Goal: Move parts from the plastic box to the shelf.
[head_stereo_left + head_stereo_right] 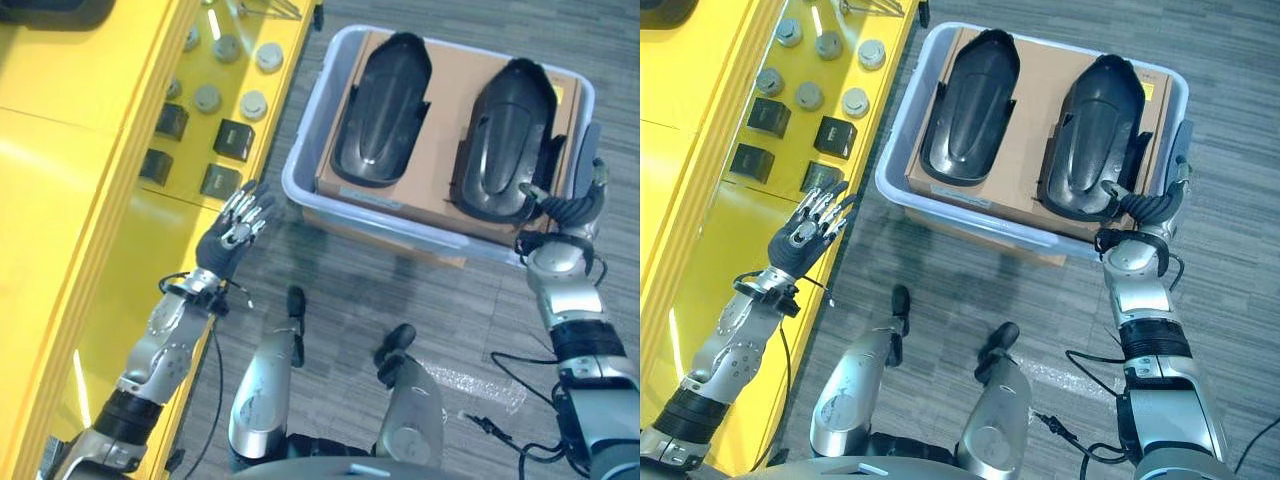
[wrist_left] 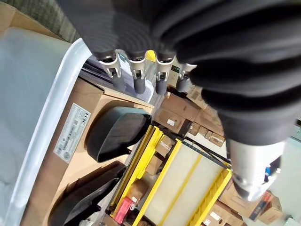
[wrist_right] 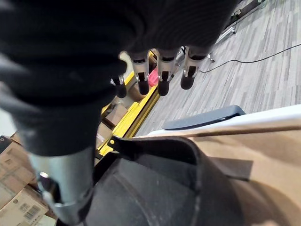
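Grey floor separates yellow shelf [image 1: 120, 150] from plastic box [image 1: 300, 160].

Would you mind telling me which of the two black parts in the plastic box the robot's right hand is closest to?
The black part on the robot's right: the right hand sits at its near end, while the other black part lies further left in the plastic box.

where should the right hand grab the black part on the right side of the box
Probably at the near, wide end of the right-hand black part, coming from the robot's side of the plastic box. The part is a long domed shell lying on cardboard, and that end's rim with its side tabs offers an edge. The right hand is already there, fingers straight. The left hand hangs open beside the yellow shelf.
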You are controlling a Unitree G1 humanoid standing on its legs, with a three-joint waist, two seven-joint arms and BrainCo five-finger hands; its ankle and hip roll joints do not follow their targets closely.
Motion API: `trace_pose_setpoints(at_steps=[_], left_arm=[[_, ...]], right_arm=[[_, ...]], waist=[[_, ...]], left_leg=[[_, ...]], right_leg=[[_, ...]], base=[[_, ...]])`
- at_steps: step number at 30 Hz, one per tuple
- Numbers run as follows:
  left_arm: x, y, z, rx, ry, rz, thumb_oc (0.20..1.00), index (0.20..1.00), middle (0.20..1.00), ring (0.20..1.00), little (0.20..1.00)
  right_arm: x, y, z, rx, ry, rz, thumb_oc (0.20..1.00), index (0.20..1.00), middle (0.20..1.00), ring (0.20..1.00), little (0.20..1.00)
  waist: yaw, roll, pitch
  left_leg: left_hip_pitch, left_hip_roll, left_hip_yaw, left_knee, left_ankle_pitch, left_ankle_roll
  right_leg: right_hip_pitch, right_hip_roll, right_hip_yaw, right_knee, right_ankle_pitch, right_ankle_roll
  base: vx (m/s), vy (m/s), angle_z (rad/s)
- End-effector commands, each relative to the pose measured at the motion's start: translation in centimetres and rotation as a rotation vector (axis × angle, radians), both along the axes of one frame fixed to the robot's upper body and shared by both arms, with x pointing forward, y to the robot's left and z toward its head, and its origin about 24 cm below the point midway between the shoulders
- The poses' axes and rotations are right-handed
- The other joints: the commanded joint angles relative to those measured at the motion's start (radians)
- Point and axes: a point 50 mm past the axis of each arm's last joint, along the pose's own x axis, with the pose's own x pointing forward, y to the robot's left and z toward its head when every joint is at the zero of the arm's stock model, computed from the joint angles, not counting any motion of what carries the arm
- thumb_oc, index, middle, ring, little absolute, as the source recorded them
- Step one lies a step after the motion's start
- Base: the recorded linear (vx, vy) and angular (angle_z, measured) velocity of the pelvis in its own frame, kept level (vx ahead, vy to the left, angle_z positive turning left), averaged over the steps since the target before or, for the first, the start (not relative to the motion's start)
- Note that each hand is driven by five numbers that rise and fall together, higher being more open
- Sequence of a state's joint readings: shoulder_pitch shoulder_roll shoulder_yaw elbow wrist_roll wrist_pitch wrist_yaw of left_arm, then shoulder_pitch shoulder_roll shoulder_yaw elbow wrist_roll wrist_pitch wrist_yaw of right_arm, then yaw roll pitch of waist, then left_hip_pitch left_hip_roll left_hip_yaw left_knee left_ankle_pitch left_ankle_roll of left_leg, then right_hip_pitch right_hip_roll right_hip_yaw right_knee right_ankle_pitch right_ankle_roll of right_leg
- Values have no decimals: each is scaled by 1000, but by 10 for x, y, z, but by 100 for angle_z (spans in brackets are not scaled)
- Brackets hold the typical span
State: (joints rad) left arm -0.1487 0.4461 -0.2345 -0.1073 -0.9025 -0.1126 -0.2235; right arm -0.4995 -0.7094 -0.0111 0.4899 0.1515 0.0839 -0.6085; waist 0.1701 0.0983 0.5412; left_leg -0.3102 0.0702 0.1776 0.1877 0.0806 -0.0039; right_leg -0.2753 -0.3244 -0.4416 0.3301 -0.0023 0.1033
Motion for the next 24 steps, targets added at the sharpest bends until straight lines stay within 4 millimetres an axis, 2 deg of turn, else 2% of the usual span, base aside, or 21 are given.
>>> trace_pose_setpoints(at_steps=[1, 3, 15, 22, 23, 24], left_arm=[[-4, -3, 25, -71, -120, -13, 1000, 1000, 1000, 1000, 1000], [-3, -3, 24, -70, -115, -14, 1000, 1000, 1000, 1000, 1000], [3, -15, 24, -67, -114, -45, 1000, 1000, 1000, 1000, 1000], [3, -17, 25, -67, -114, -56, 1000, 1000, 1000, 1000, 1000], [3, -17, 25, -66, -113, -56, 1000, 1000, 1000, 1000, 1000], [3, -17, 25, -66, -114, -57, 1000, 1000, 1000, 1000, 1000]], right_arm=[[4, 5, 23, -44, -76, 41, 1000, 1000, 1000, 1000, 1000], [6, 8, 20, -23, -66, 45, 1000, 1000, 1000, 1000, 1000], [11, 0, -11, 143, -3, -24, 1000, 1000, 1000, 1000, 1000], [9, -7, -17, 178, 12, -30, 1000, 1000, 1000, 1000, 1000], [9, -7, -17, 186, 12, -24, 771, 771, 771, 771, 771], [9, -7, -18, 194, 12, -22, 464, 464, 464, 464, 464]], waist=[[10, -9, -21], [10, -10, -21], [15, 1, -21], [13, 7, -21], [12, 7, -21], [12, 7, -21]], left_leg=[[-13, 38, -28, 84, -101, -42], [-6, 38, -35, 94, -122, -51], [-49, 31, -36, 114, -122, -49], [-49, 28, -31, 115, -121, -47], [-49, 28, -31, 114, -121, -47], [-49, 27, -31, 114, -121, -46]], right_leg=[[40, 16, 9, -76, -7, 52], [44, 18, 21, -67, -25, 62], [4, 19, 27, -49, -25, 55], [0, 14, 29, -45, -23, 57], [0, 14, 30, -45, -23, 57], [-1, 14, 31, -45, -23, 57]], base=[[-78, -3, -5], [46, -25, -3], [3, 0, -2], [0, 0, 0], [0, 0, 0], [0, 0, 0]])
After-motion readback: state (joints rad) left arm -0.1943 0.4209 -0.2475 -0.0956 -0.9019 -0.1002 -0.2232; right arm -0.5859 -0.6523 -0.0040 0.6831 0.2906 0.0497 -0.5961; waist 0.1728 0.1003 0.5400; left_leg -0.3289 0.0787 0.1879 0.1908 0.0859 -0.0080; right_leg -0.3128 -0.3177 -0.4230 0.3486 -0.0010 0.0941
